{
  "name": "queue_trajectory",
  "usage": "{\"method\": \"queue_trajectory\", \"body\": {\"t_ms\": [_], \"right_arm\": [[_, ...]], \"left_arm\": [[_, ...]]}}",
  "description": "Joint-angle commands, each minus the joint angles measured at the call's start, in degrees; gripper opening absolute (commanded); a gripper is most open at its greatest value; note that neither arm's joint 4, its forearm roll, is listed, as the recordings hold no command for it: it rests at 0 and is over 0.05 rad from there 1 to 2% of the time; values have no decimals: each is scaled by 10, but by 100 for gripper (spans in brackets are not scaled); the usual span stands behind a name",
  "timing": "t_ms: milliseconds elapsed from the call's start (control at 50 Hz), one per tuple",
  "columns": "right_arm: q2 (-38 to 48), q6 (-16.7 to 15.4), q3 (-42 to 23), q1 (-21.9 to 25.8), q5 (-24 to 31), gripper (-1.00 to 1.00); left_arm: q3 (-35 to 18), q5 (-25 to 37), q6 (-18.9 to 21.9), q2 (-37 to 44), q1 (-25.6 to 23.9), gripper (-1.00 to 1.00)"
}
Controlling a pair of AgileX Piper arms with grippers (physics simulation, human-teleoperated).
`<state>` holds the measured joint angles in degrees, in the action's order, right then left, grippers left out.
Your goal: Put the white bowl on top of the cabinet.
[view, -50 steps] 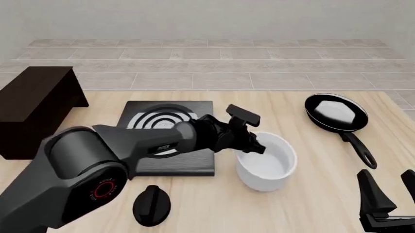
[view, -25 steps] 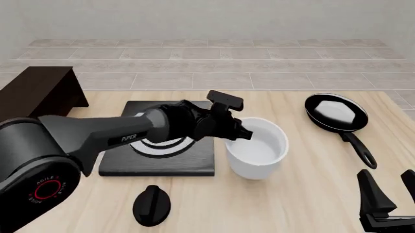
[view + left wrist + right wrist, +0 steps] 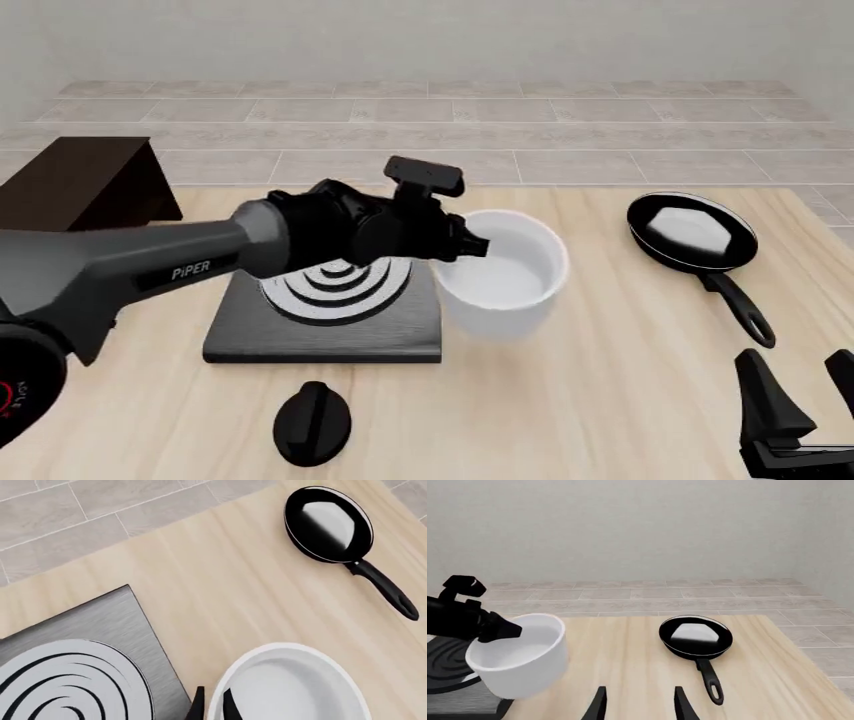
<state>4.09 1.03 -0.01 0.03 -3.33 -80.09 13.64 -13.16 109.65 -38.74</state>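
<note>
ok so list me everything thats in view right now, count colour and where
white bowl: one, glossy white, held off the table by its rim, just right of the stove plate, tilted in the right wrist view
cabinet: one, dark brown, far left of the table
stove plate: one, black with grey rings, centre-left of the table
frying pan: one, black with a white patch inside, right side, handle pointing toward the arms
knob: one, black, on the table near the stove plate's front edge
table: one, light wood
left gripper: black, shut on the bowl's rim
right gripper: black, open, low at the near right, holding nothing
</note>
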Motion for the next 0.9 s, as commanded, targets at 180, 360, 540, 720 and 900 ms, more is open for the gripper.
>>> {"method": "queue_trajectory", "body": {"t_ms": [180,360,540,720,900], "right_arm": [[0,0,0,0,0,100],[0,0,0,0,0,100],[0,0,0,0,0,100],[0,0,0,0,0,100],[0,0,0,0,0,100]], "left_arm": [[15,6,5,-50,35,-100],[7,11,14,-55,73,-100],[-11,27,23,-68,102,-100],[-36,39,31,-66,136,-100],[-68,57,36,-69,170,-100]]}}
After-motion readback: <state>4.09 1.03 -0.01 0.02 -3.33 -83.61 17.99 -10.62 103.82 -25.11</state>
